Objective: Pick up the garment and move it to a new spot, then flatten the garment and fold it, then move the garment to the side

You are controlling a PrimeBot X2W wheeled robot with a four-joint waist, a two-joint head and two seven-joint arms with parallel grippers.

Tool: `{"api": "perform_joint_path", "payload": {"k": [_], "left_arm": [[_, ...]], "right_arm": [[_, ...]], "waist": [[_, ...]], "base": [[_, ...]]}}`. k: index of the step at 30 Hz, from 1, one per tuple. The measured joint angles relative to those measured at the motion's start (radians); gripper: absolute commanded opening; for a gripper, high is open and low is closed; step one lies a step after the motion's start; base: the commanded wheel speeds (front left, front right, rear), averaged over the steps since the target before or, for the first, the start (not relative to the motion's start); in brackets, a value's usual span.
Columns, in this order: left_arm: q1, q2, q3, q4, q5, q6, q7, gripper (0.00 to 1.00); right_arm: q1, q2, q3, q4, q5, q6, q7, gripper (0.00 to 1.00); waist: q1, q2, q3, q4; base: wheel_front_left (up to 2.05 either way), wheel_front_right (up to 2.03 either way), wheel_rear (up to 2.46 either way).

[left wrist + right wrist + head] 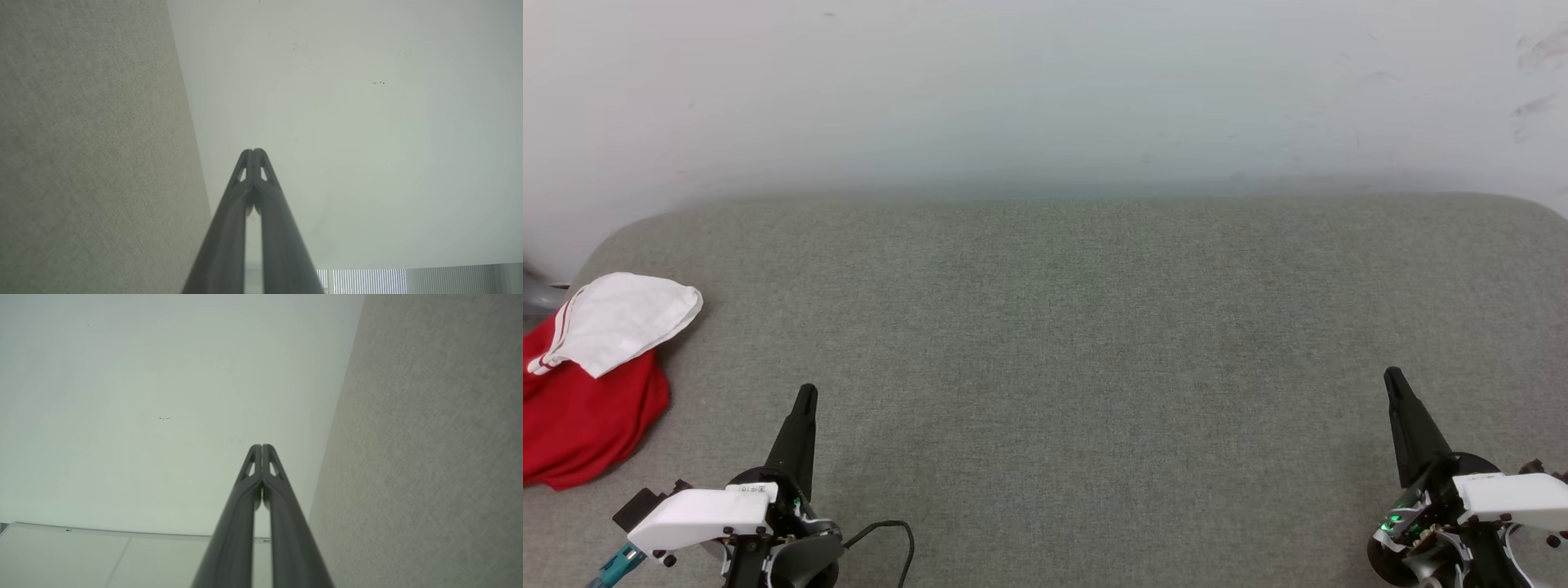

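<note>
The garment (pixel 588 408) lies bunched at the left edge of the grey fabric surface (pixel 1045 343), with its white sleeve (pixel 621 318) draped over the red body. You will find the left gripper (pixel 806 392) near the garment but clear of it, fingertips pressed together and holding nothing. The right gripper (pixel 1393 377), well apart at the opposite side, is likewise closed and empty.

Garment (pixel 592 416): soft red cloth, matt, creased; sleeve (pixel 625 314): white cloth, matt; pad (pixel 1054 367): grey woven fabric, coarse, matt; far wall (pixel 1013 82): smooth white paint, matt, scuffs far right; L gripper (pixel 806 398) & R gripper (pixel 1394 381): dark plastic, smooth, dull sheen; wrist covers (pixel 698 514): white plastic, smooth; cable (pixel 894 529): black, slight gloss
</note>
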Motion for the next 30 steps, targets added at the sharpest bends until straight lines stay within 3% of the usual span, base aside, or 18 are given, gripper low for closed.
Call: {"api": "perform_joint_path", "payload": {"k": [28,29,30], "left_arm": [[0.000,0.000,0.000,0.000,0.000,0.000,0.000,0.00],[0.002,0.000,-0.001,0.006,0.000,0.000,0.000,1.00],[0.007,-0.001,-0.003,0.014,0.000,0.001,0.000,1.00]], "right_arm": [[0.000,0.000,0.000,0.000,0.000,0.000,0.000,0.00],[0.003,0.000,0.000,0.004,0.000,0.000,0.000,1.00],[0.010,0.000,0.001,0.013,0.000,0.000,0.000,1.00]], "waist": [[0.0000,0.0000,0.000,0.000],[0.0000,0.0000,0.000,0.000],[0.0000,0.0000,0.000,0.000]], "base": [[0.00,0.00,0.00],[0.00,0.00,0.00],[0.00,0.00,0.00]]}}
